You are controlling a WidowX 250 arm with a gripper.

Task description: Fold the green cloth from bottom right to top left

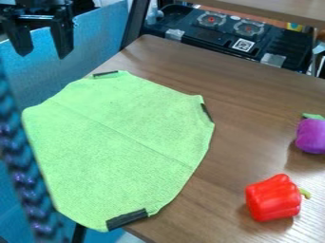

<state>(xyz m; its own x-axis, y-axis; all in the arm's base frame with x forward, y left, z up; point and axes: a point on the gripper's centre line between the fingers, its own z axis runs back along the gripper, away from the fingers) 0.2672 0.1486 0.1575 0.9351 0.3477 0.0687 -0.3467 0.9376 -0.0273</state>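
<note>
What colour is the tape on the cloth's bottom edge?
Black; the tape shows best in the camera view.

Wooden table — green cloth overhanging edge; red pepper, purple toy — right side.

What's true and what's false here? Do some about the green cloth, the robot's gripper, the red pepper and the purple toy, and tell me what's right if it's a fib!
1. The green cloth is spread out on the table. True.
2. The gripper is holding the green cloth. False: it is open and holds nothing.
3. The pepper is red. True.
4. The pepper sits on top of the green cloth. False: it is on the table, beside the cloth.
5. The purple toy has a bit of green on top. True.
6. The black patches are in the middle of the green cloth. False: they are along its edges.
</note>
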